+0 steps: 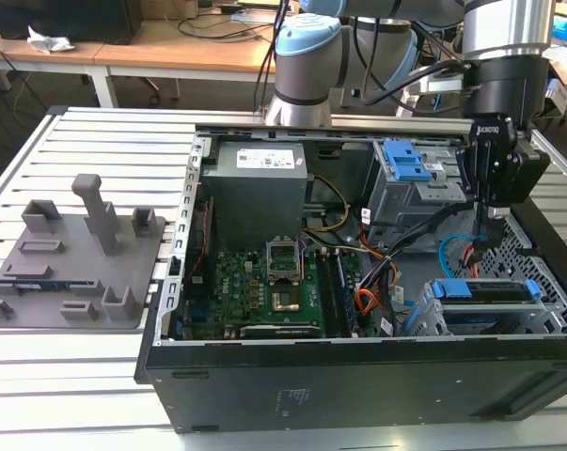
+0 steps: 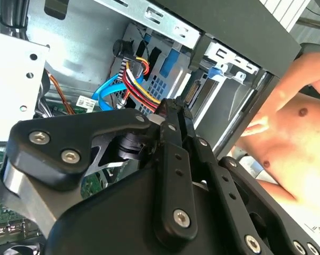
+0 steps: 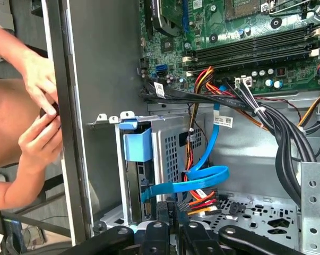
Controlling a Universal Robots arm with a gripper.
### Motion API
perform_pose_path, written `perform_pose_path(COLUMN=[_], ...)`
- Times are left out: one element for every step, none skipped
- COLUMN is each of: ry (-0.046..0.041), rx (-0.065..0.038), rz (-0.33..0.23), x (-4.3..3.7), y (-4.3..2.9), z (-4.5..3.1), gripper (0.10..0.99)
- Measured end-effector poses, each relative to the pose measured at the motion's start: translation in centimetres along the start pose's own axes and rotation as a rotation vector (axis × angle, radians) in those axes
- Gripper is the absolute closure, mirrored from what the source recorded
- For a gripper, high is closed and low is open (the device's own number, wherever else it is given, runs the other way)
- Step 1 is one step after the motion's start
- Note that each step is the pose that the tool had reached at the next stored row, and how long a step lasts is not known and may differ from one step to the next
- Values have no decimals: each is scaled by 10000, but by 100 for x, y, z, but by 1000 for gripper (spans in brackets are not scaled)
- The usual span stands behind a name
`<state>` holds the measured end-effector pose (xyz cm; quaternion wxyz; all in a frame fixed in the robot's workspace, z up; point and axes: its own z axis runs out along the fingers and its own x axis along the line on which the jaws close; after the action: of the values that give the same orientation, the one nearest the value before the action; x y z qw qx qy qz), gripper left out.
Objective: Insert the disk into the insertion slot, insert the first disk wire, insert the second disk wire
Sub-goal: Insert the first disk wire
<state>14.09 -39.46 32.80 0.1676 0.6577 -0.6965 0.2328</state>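
Gripper (image 3: 173, 208) linkages loom closest, beside the insertion slot (image 3: 173, 149), whose grey perforated cage already houses the blue-framed disk (image 3: 138, 144). Just beside that slot, the gripper's fingers pinch the first disk wire (image 3: 202, 197), red-orange strands; I'd keep the plug square, clear of the looping second disk wire (image 3: 199, 178).

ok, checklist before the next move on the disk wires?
1. Disk seated in insertion slot: ok.
2. Robot hand gripping first disk wire: ok, it looks closed on the wire's end.
3. Plug lined up with the disk: cannot tell, hidden by the robot hand.
4. Second disk wire clear: not ok, its loop lies close to the robot hand.
5. Person's hands clear: not ok, they are at the case outer wall.
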Motion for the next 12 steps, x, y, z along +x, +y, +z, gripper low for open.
perform_pose_path(ry=[0,16,25,39,40,41,38,1,-48,-111,-204,-301], rx=[-87,-405,-734,-1160,-1208,-1229,-1244,-1253,-1257,-1259,-1267,-1276], rz=[-55,-262,-476,-754,-786,-794,-778,-767,-764,-763,-764,-766], x=[-2,-4,-9,-16,-14,-7,17,49,65,77,89,99], y=[-15,-63,-117,-215,-238,-246,-249,-251,-253,-255,-259,-264], z=[2,4,8,15,20,25,40,52,55,57,60,63], gripper=[922,922,922,922,922,922,922,922,922,922,922,922])
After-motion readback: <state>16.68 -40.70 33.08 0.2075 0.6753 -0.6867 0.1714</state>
